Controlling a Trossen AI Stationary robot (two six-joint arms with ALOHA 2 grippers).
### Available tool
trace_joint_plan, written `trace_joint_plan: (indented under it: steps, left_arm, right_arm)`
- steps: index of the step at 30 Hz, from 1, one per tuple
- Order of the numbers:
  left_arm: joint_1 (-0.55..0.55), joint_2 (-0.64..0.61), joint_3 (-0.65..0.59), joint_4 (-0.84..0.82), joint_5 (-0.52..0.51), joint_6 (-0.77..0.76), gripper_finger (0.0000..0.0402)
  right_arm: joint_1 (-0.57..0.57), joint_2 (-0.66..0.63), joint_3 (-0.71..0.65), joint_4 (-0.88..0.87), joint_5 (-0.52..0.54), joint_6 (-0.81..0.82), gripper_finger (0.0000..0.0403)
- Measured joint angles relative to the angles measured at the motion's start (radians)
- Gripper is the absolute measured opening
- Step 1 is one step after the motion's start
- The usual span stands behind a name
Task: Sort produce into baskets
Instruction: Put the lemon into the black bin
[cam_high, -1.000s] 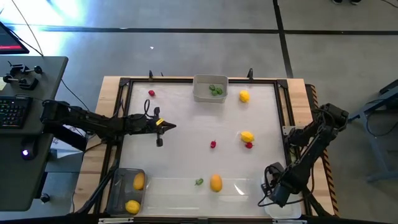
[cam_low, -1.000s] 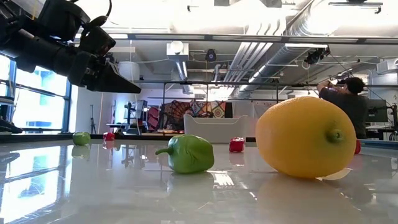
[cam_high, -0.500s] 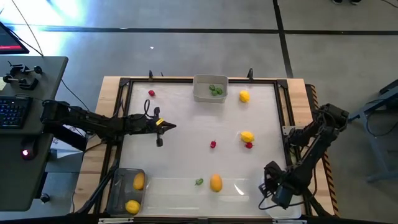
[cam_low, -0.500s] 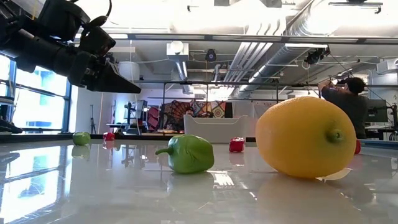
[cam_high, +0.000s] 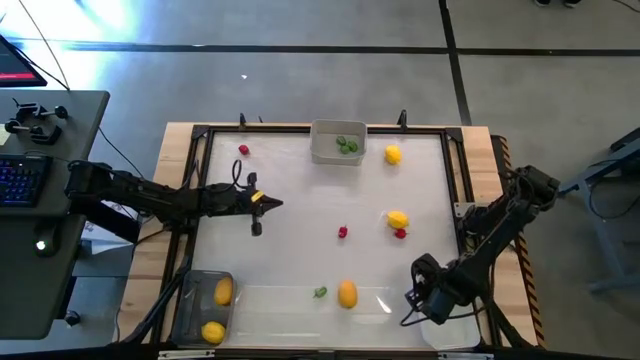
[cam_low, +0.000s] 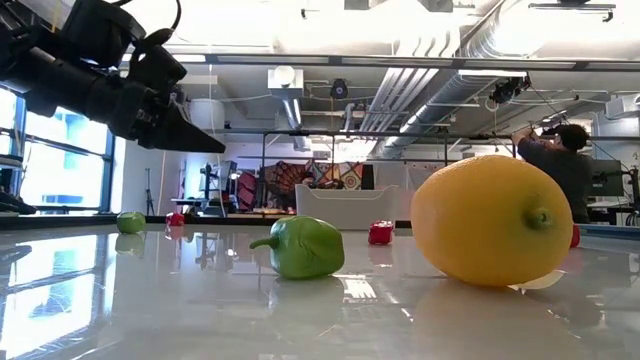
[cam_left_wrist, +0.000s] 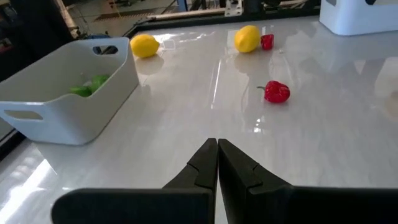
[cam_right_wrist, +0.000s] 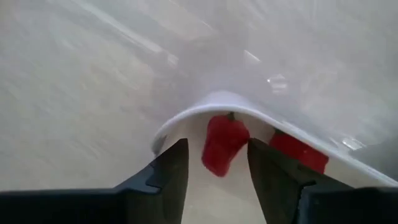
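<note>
My right gripper (cam_high: 420, 300) hangs open near the table's near right corner. In its wrist view, two red pieces (cam_right_wrist: 224, 143) lie in the white basket (cam_right_wrist: 211, 104), seen beyond the gap between its fingers (cam_right_wrist: 214, 165). My left gripper (cam_high: 272, 203) is shut and empty above the table's left half (cam_left_wrist: 217, 146). Loose on the table are lemons (cam_high: 347, 293) (cam_high: 398, 219) (cam_high: 393, 154), red pieces (cam_high: 342, 232) (cam_high: 400, 234) (cam_high: 243, 150) and a green piece (cam_high: 320, 292). The grey basket (cam_high: 338, 143) holds green pieces. The clear dark basket (cam_high: 200, 305) holds two lemons.
The low view shows the near lemon (cam_low: 490, 220) and green piece (cam_low: 303, 247) close to the near edge, and my left gripper (cam_low: 200, 135) well above the table. A black frame (cam_high: 200, 135) rims the table. A person (cam_low: 560, 160) stands in the room behind.
My right gripper has moved from over the near right corner toward the table's left edge and a little toward the far edge.
</note>
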Motion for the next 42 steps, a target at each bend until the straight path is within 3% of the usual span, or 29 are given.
trace_joint_plan:
  steps: [9, 16, 21, 27, 31, 35, 42]
  left_arm:
    - [0.0, 0.0, 0.0, -0.01, 0.0, -0.002, 0.0]
    - [0.0, 0.0, 0.0, -0.011, 0.002, -0.01, 0.0]
    - [0.0, 0.0, 0.0, -0.009, 0.002, 0.004, 0.0]
    - [0.0, 0.0, 0.0, 0.0, 0.0, 0.008, 0.0]
    - [0.0, 0.0, 0.0, 0.005, -0.001, 0.021, 0.0]
    - [0.0, 0.0, 0.0, 0.004, -0.001, 0.025, 0.0]
    - [0.0, 0.0, 0.0, 0.004, -0.002, 0.028, 0.0]
  right_arm:
    - [-0.001, 0.0, 0.17, -0.177, -0.018, -0.026, 0.0178]
    - [-0.031, 0.0, 0.29, -0.287, 0.103, -0.073, 0.0164]
    - [-0.138, 0.0, 0.281, -0.288, 0.116, -0.282, 0.0133]
    - [-0.331, 0.0, 0.24, -0.221, 0.105, -0.666, 0.0063]
    - [-0.453, 0.0, 0.193, -0.124, 0.034, -0.883, 0.0038]
    - [-0.549, 0.0, 0.143, -0.147, 0.008, -0.973, 0.0059]
    - [-0.683, 0.0, 0.114, -0.195, 0.053, -1.096, 0.0153]
